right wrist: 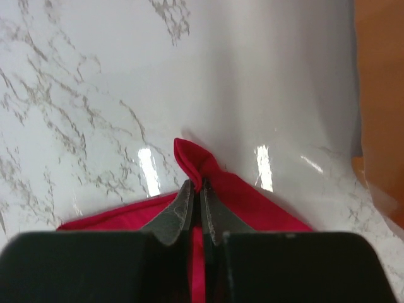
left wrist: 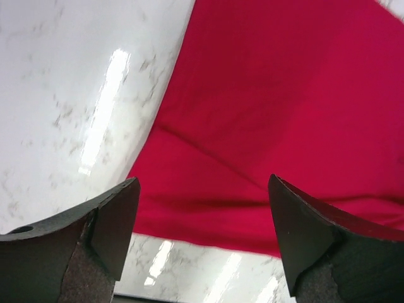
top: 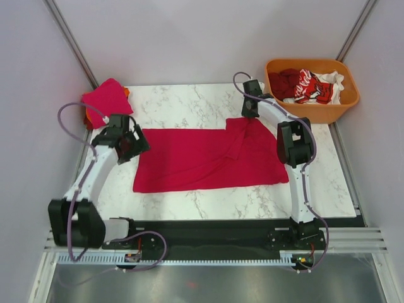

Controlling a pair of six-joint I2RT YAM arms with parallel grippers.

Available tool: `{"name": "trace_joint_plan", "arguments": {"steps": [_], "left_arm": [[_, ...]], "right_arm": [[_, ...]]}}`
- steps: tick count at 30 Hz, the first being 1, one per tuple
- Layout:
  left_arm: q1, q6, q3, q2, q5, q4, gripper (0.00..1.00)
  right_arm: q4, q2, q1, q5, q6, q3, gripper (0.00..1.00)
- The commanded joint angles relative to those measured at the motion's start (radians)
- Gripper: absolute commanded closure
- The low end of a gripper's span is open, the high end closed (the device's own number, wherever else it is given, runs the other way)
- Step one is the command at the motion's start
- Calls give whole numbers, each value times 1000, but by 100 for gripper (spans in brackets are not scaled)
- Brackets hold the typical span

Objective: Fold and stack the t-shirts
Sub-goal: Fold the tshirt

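- While the crimson t-shirt [top: 202, 158] lies spread out in the middle of the bench [top: 183, 101], the right fingers [right wrist: 180, 211] are pinched tight on a little peak of cloth at its far right corner.
- The left fingers [left wrist: 113, 221] are wide apart and hold nothing. They hang just over the shirt's left edge.
- I think the fold is only starting.
- To do it well, the left fingers should go down and grab their edge too, so both sides lift together.
- Then the cloth should be carried over low and slow, so it lands smooth with the edges lined up.
- A folded pink-red shirt [top: 106, 98] sits at the far left corner, and more shirts [top: 306, 85] lie in the orange tub [top: 315, 113].
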Motion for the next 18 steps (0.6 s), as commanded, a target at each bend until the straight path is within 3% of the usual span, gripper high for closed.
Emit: {"name": "trace_joint_plan", "arguments": {"steps": [1,3,6,11,13,18], "left_arm": [[1,30,190,227,-11,103,11],[-4,61,280,338,18,95,14],[-10,95,436,519,-113,95,17],[-7,121,595,777,-84,91,23],[-7,132,654,824,-78,89,28],[-4,168,708,897,-146,89,28]], "right_arm": [[-58,-48,2,-87,-24,-84,91],[-44,-82,0,-109,-29,-112,94],[-38,-107,0,-141,-38,-140,96],[-48,-125,-1,-156,-61,-135,97],[-52,-130,0,-162,-67,-128,97],[-56,-139,0,-195,-66,-126,98]]}}
